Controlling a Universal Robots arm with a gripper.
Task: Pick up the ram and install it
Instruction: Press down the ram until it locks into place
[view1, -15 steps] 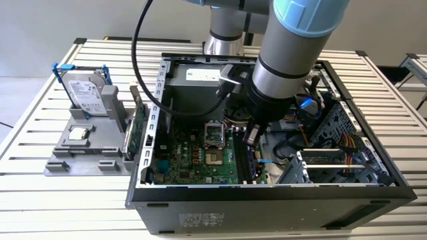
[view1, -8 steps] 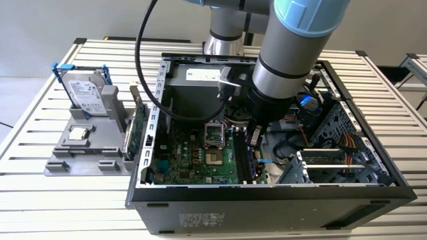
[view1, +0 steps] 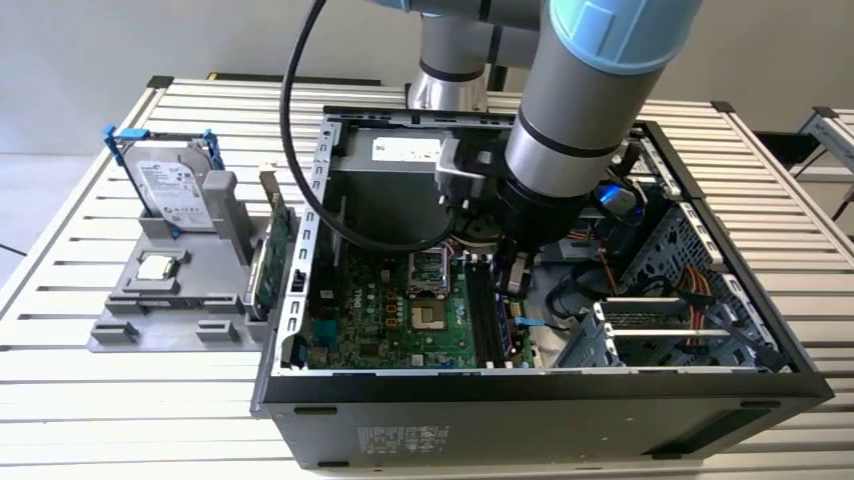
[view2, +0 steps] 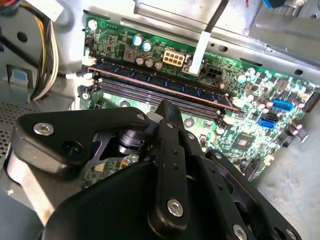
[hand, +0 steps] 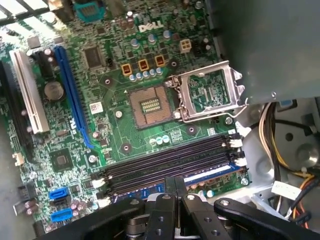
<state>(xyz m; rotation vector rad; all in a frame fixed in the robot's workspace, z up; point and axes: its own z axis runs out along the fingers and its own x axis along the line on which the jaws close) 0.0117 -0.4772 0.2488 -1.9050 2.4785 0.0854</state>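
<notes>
**Ram in its slot, pincer closed over it**

Here the ram (view2: 165, 84) is seen standing on edge in one of the outermost of the memory slots (hand: 165, 162), with the other slots beside it left dark and bare. In the first wrist view the ram (hand: 212, 173) is shown as a blue strip in the slot nearest the gripper (hand: 175, 181). The two fingers are held together with no gap between them, their tips a little above the ram's top edge. In the second wrist view the gripper (view2: 165, 106) is set over the middle of the slot row.

In the exterior view the gripper (view1: 514, 275) is lowered into the open case (view1: 534, 400) from twelve o'clock, over the three o'clock side of the board (view1: 400, 320). The open socket (hand: 150, 105) is found near the slots. At nine o'clock of the case a card (view1: 274, 265) is stood on edge, and further out at ten o'clock a drive (view1: 171, 185) is held upright in a grey holder (view1: 160, 320) on the slatted table (view1: 80, 400).
</notes>
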